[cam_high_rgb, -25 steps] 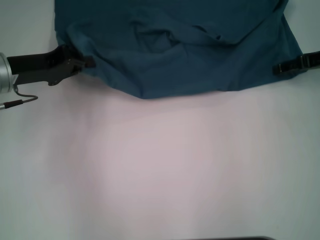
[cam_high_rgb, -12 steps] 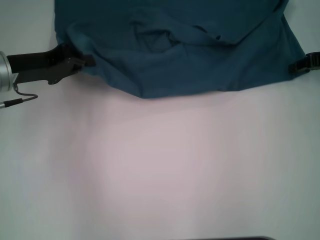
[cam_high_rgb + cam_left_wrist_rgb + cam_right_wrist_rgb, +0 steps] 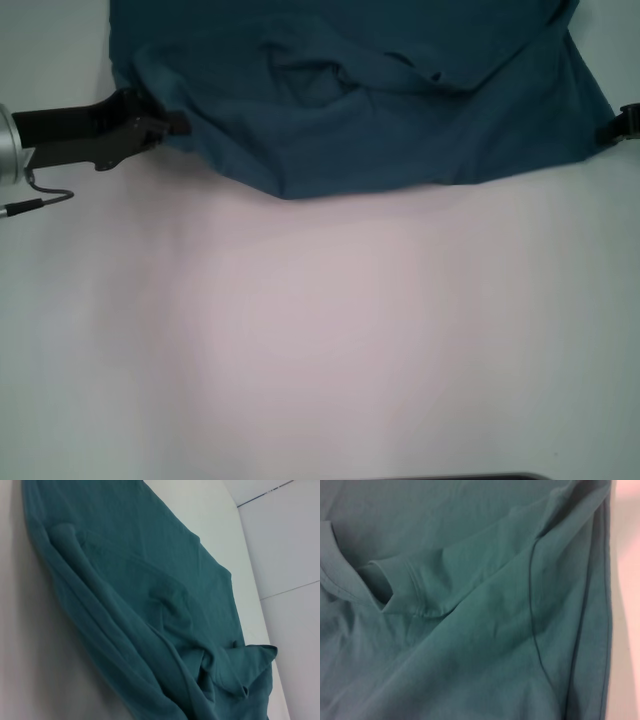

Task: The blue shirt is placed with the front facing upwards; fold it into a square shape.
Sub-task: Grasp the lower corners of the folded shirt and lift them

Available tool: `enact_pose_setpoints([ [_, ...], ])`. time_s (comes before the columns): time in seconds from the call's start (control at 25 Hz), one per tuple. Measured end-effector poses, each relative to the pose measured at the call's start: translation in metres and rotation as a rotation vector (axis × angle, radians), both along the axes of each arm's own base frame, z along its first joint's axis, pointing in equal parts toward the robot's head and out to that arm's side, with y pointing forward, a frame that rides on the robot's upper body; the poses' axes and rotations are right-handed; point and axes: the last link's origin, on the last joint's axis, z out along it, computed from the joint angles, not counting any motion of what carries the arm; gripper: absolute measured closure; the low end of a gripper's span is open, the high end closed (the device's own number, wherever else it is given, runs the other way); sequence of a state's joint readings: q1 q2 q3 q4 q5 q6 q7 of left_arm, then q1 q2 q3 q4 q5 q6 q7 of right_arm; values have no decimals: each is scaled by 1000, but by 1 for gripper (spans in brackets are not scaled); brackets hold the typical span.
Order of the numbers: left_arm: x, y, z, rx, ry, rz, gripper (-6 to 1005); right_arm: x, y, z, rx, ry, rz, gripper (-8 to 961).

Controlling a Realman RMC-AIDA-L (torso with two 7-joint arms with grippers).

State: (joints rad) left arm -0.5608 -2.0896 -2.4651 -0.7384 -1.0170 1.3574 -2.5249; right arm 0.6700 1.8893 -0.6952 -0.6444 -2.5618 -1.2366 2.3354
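Nearest you lay bare worktop [image 3: 320, 340]. Beyond it, your left claw [image 3: 178, 122] was pinched on the near left edge of the blue shirt [image 3: 380, 110], which spread rumpled from there toward the right claw [image 3: 612, 130], just beside the shirt's right edge; I could not tell whether that one was wide or narrow. The shirt looked partly doubled over, with no lettering showing, but no square yet: I judged smoothing and further folds remained.

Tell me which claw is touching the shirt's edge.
The left claw: its tip meets the shirt edge. The right claw sits beside the opposite edge, mostly out of view.
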Motion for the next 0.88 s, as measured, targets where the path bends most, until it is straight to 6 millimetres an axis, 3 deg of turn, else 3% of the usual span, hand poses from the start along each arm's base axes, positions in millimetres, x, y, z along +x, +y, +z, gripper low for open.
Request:
enact_pose_setpoints([
  [0.16,-2,-1,2,0,2,2,991,-1,-1,2,-5,3,0,953],
  [0.48,-1,-19,14,-120,-20,-64,991,-13,-18,16,-131,-4,-8,952],
  [0.88,-16,-66,31,-388,27,-88,992,-17,-55,22,-350,-46,-65,951],
])
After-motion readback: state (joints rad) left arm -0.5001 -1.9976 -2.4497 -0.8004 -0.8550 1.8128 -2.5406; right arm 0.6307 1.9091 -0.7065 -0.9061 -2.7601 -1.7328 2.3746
